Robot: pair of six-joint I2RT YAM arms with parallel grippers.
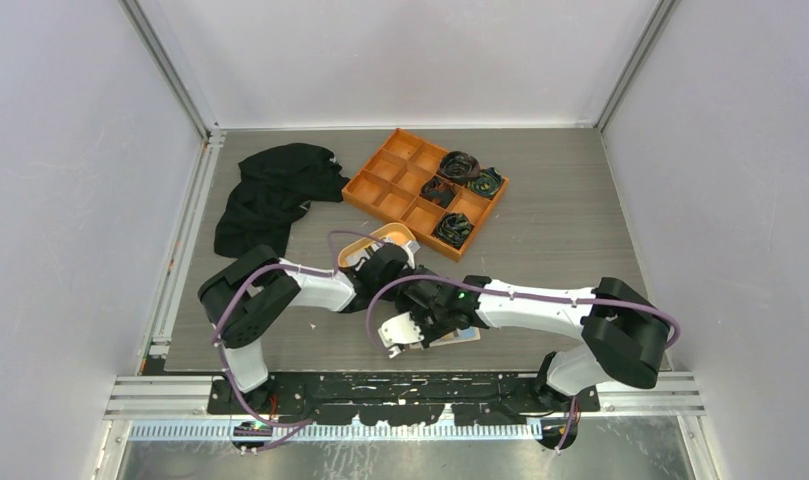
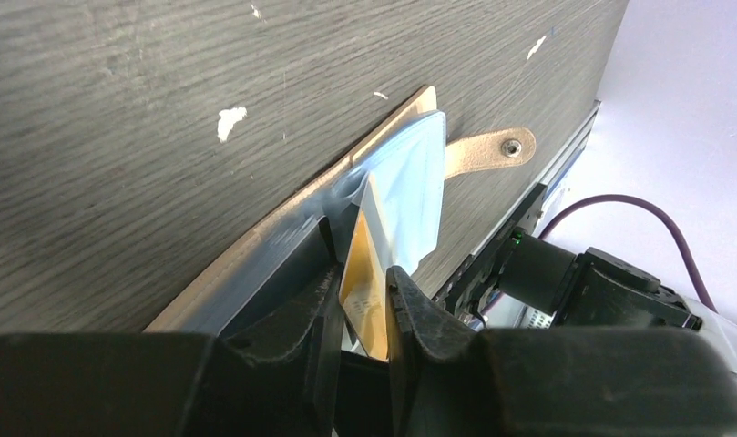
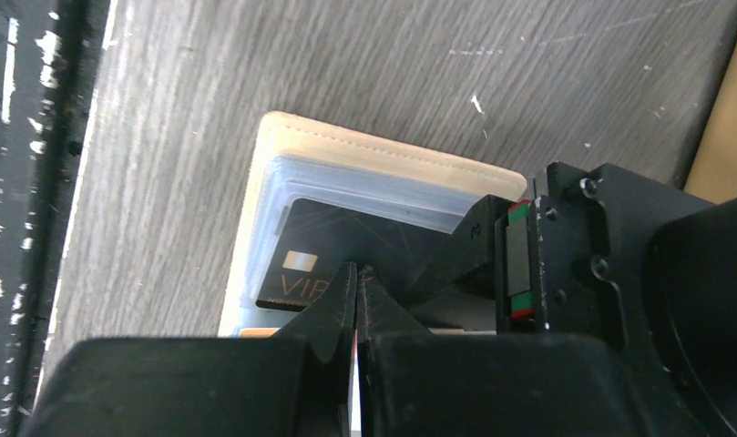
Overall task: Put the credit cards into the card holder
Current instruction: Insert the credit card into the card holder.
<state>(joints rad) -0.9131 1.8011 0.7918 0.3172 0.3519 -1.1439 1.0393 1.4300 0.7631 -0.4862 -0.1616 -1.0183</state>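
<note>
The beige card holder lies open on the table near the front edge, its snap tab sticking out. Its light blue plastic sleeves hold a black credit card. My right gripper is just above that card, shut on a thin white card seen edge-on. My left gripper reaches in from the holder's other side. Its jaws stand slightly apart, with a yellow card leaning loosely between them. From above, both wrists crowd over the holder and hide the fingertips.
An oval orange dish sits just behind the left wrist. Behind it stands a large orange divided tray with dark coiled items in several compartments. A black cloth lies at the back left. The black front rail runs beside the holder.
</note>
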